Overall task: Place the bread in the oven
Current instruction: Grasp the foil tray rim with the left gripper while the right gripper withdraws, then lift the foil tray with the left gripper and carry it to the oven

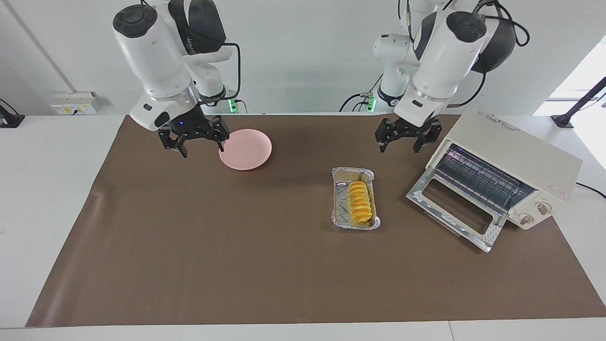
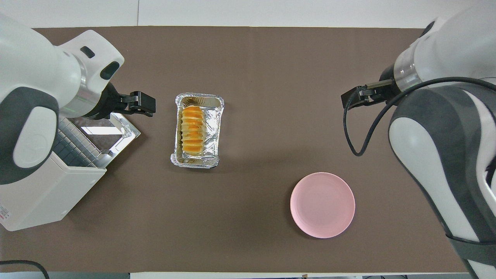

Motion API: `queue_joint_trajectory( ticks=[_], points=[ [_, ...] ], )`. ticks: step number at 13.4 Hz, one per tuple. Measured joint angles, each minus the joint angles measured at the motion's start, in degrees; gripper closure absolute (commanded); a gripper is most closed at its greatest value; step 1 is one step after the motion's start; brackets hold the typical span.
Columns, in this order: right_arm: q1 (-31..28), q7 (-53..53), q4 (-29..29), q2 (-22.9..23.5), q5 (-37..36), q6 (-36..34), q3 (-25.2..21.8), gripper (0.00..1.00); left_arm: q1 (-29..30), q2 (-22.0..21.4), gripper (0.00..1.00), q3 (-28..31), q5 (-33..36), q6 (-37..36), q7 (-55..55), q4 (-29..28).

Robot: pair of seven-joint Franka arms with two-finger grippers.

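**Bread in its tray, oven door down, both my hands empty**

A brown mat (image 1: 303, 265) covers the white table in front of a plain pale wall. On it, toward my left arm's end, the oven (image 1: 516, 166) sits at an angle with its glass door (image 1: 457, 210) dropped flat and the wire rack showing. The bread (image 1: 360, 201) lies lengthwise in the foil tray (image 1: 337, 208), which stands near the open door, apart from it and toward the right arm's end. The pink plate (image 1: 246, 149) lies nearer to me than the tray, toward my right arm's end, with nothing on it.

My left gripper (image 1: 402, 137) hangs in the air over the mat just beside the oven's corner, jaws spread wide and holding nothing. My right gripper (image 1: 194, 137) hovers high over the mat, also spread wide and empty; it is well clear of the plate.

The step in hand, as I judge it, is reaching for the load. My left arm is the better placed. The tray's thin foil walls will likely buckle, so I would straddle the loaf across its narrow width and close gently, since it looks soft. Then lift clear of the tray rim, carry it level over the lowered door and set it on the rack without catching the chrome frame. My right arm can wait.
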Motion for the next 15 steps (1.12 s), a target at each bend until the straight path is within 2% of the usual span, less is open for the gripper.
queue_joint_trajectory(
  ticks=[2, 5, 7, 9, 13, 15],
  points=[
    [-2.1, -0.1, -3.5, -3.3, -0.1, -1.3, 0.0, 0.00, -4.6, 5.7, 0.00, -0.1, 0.0, 7.5, -3.3, -1.5],
    [-4.8, -2.5, -6.1, -5.0, -0.2, -1.4, 0.0, 0.00, -7.9, 12.7, 0.00, 0.0, 0.0, 16.7, -4.7, -3.9],
    [-6.2, -2.8, -7.2, -5.2, -0.2, -1.3, 0.0, 0.00, -9.1, 16.1, 0.00, 0.0, 0.0, 18.4, -4.8, -3.9],
    [-7.7, -3.1, -8.1, -5.3, -0.2, -1.3, 0.0, 0.00, -9.8, 17.3, 0.00, 0.1, 0.0, 18.5, -5.0, -4.1],
    [-8.1, -3.8, -8.5, -5.5, -2.1, -1.3, 0.1, 0.00, -11.5, 17.3, 0.15, 0.0, 0.0, 18.5, -7.0, -6.1],
    [-8.1, -4.6, -8.7, -5.6, -2.4, -1.3, 0.1, 0.00, -12.7, 17.2, 0.36, 0.1, 0.0, 18.4, -8.5, -7.0]
  ],
)
